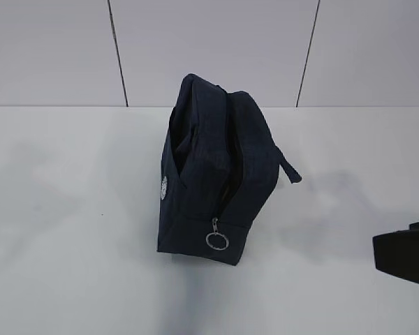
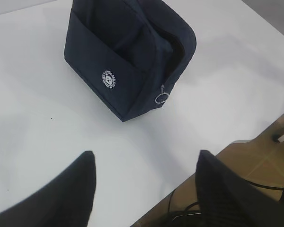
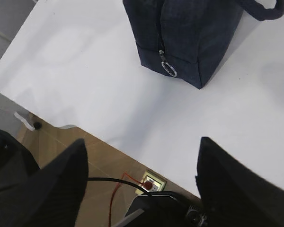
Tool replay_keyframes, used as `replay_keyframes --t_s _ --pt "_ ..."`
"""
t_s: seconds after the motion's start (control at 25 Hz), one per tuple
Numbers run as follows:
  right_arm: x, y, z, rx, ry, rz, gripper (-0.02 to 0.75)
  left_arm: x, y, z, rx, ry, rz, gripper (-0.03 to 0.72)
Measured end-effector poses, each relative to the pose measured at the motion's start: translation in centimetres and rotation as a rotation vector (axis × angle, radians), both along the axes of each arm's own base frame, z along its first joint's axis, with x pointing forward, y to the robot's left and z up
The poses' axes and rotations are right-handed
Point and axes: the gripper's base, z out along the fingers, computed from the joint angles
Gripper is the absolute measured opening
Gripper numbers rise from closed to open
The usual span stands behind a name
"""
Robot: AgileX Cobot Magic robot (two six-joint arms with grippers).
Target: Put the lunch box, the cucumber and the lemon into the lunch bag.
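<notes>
The dark navy lunch bag (image 1: 213,174) stands in the middle of the white table, its metal ring pull (image 1: 216,240) hanging low on the near end and its round white logo (image 2: 110,79) on the left side. The top seam gapes slightly. The lunch box, the cucumber and the lemon are out of view. My left gripper (image 2: 144,156) hovers open and empty near the table's front edge, well short of the lunch bag (image 2: 128,52). My right gripper (image 3: 142,144) is open and empty over the table's edge, also apart from the lunch bag (image 3: 184,33). A black part of the right arm (image 1: 405,251) shows at the right edge.
The white table (image 1: 70,230) has a near edge (image 3: 99,137) with brown floor, cables and a floor socket (image 3: 150,182) beyond it. One loop handle (image 1: 291,169) sticks out from the bag's right side. A grey panelled wall (image 1: 209,49) stands behind the table.
</notes>
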Motion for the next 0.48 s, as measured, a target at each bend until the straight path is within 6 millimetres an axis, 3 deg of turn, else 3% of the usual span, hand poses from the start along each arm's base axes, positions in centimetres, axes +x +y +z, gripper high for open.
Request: replay_keyframes --t_s 0.28,0.48 --pt "-0.2 1.2 -1.2 -0.001 -0.21 0.24 0.467 0.1 0.0 0.1 -0.007 -0.009 0.003 0.465" --pt "0.9 1.5 -3.7 -0.026 -0.164 0.267 0.463 0.1 -0.1 0.2 -0.018 -0.02 0.007 0.465"
